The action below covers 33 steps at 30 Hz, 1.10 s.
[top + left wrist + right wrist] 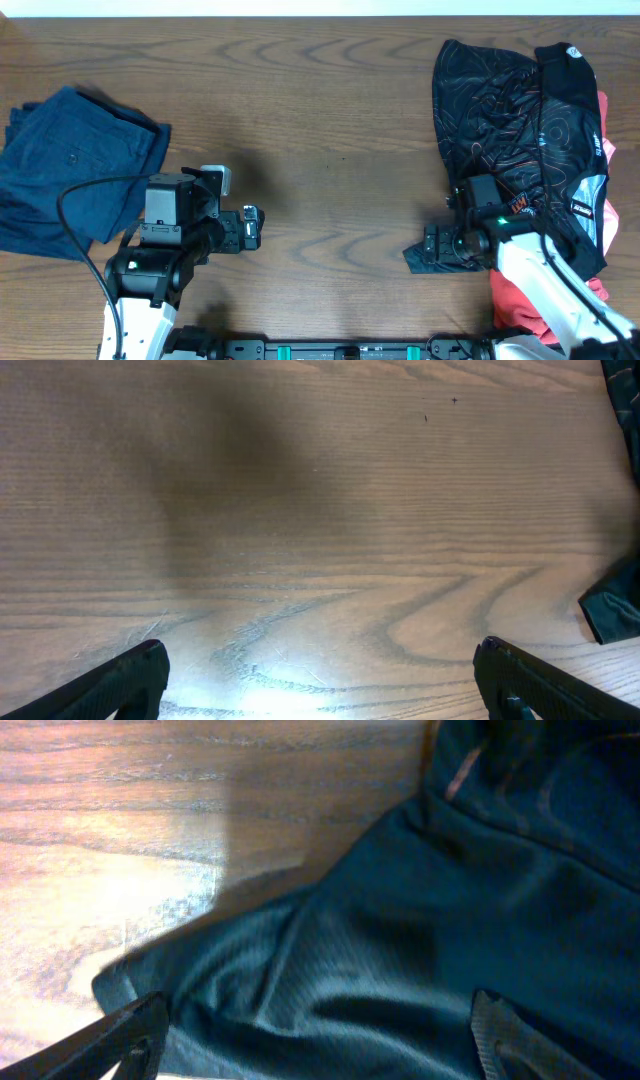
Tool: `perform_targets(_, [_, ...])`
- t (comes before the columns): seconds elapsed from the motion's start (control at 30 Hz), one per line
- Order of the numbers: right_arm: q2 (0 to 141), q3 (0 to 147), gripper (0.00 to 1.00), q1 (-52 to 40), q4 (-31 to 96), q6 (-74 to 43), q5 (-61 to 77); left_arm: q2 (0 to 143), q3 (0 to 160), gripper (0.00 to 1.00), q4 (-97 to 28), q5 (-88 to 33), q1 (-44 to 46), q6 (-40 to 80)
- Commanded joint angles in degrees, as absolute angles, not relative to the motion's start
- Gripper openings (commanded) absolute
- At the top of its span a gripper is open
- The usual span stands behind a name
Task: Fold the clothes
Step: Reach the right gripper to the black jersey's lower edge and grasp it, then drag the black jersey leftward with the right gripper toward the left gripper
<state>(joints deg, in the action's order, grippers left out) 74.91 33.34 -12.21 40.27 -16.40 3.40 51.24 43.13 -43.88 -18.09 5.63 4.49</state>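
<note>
The black jersey point(520, 110) with orange-and-white contour lines lies crumpled at the right of the table, one dark corner point(420, 257) pulled toward the front. The coral-pink garment point(520, 300) lies under it at the right edge. My right gripper point(440, 245) is open, its fingers spread over the jersey's dark corner fabric point(330, 980), which fills the gap between them in the right wrist view point(315, 1040). My left gripper point(250, 228) is open and empty over bare wood point(320, 680). The jersey's corner shows at the right edge of the left wrist view point(612, 605).
A folded dark blue garment point(70, 165) lies at the left of the wooden table point(330, 130). A black cable loops from the left arm over its front part.
</note>
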Motion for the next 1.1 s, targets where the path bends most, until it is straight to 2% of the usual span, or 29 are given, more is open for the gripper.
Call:
perform_targets(0.0, [77.45, 32.88, 0.91, -13.50, 39.16, -18.04, 2.96, 51.24, 44.47, 0.98, -44.14, -18.81, 5.32, 4.80])
perform_targets(0.23, [82.08, 32.88, 0.71, -14.52, 36.99, -18.02, 3.03, 51.24, 44.47, 0.98, -44.12, -18.81, 5.32, 4.78])
perform_targets(0.37, [82.94, 32.88, 0.32, -15.27, 36.16, -18.02, 3.49, 51.24, 44.47, 0.98, -44.10, -18.81, 5.32, 4.78])
perform_targets(0.47, [82.61, 33.50, 0.10, -15.44, 36.03, -17.96, 3.46, 51.24, 44.47, 0.98, -44.07, -18.81, 5.32, 4.80])
perform_targets(0.53, [82.04, 35.33, 0.03, -15.46, 36.86, -17.91, 3.51, 51.24, 44.47, 0.98, -44.05, -18.81, 5.32, 4.78])
perform_targets(0.8, [79.40, 56.84, 0.01, -17.32, 43.72, -11.00, 7.84, 51.22, 44.47, 0.98, -42.76, -18.81, 5.32, 4.78])
perform_targets(0.93, [79.40, 63.46, 0.01, -21.96, 40.91, -10.22, 10.66, 51.24, 44.47, 0.98, -42.13, -18.81, 5.32, 4.80])
perform_targets(1.07, [80.36, 63.55, 0.01, -28.05, 35.42, -10.72, 10.96, 51.24, 44.47, 0.98, -41.47, -18.81, 5.32, 4.80])
